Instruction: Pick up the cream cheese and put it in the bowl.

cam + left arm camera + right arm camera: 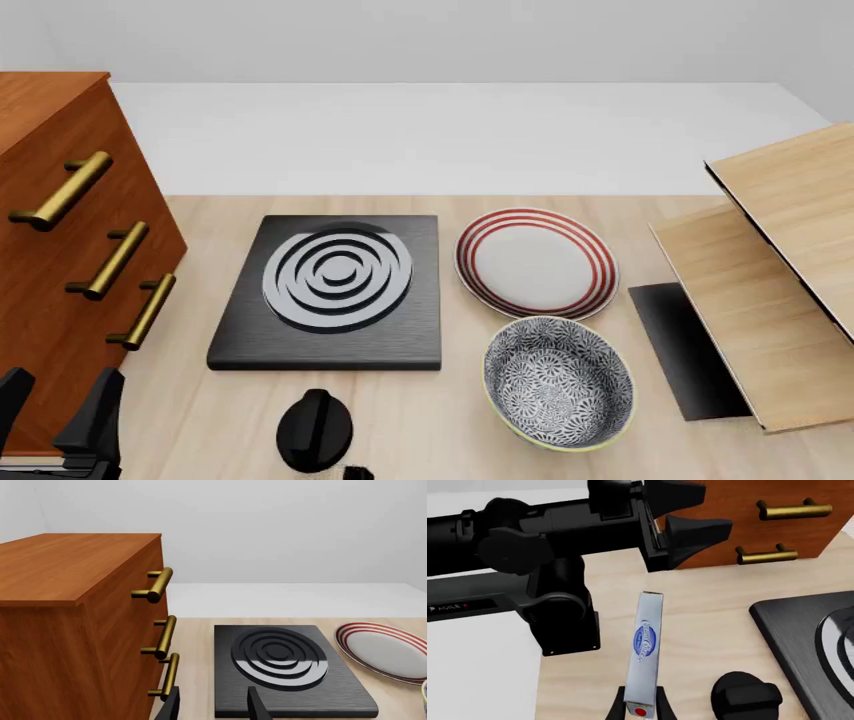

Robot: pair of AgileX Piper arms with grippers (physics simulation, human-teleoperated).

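Observation:
The cream cheese [645, 645], a pale blue-white carton with a dark blue oval logo and a red mark on its near end, shows only in the right wrist view. My right gripper [640, 709] is shut on its near end, and the carton points away over the wooden table. The bowl [557, 380], grey-and-white floral inside with a pale yellowish rim, stands at the front right of the table, empty. My left gripper [54, 405] is open and empty at the front left beside the cabinet; it also shows in the left wrist view [212, 707].
A brown cabinet [54, 260] with brass handles stands at the left. A black stove plate [334, 285] lies mid-table with a black knob [316, 430] in front of it. A red-ringed white plate [537, 262] lies behind the bowl. A wooden box [767, 290] stands at the right.

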